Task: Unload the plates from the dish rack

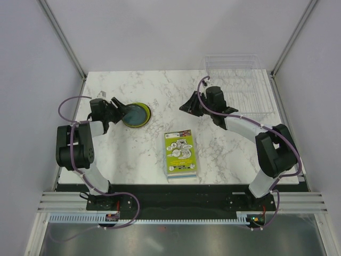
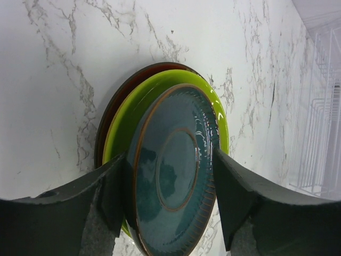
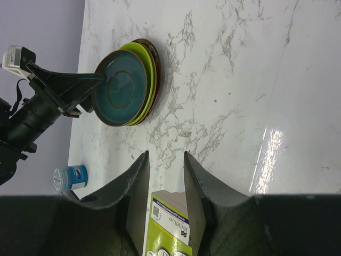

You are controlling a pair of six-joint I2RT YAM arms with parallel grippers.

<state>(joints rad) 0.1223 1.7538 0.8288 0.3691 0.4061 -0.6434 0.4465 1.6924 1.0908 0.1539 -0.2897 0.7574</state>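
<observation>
Three plates lie stacked on the marble at the left: a dark red one at the bottom, a lime green one in the middle and a teal one with a brown rim on top. My left gripper is open, its fingers spread to either side of the teal plate's near rim. The clear dish rack stands at the back right with no plates in it. My right gripper hovers open over the table's middle, left of the rack, with nothing between its fingers.
A lime-green book lies flat near the front centre, below my right gripper. A small blue-and-white container shows beside the left arm in the right wrist view. Grey walls close in the left, right and back of the table.
</observation>
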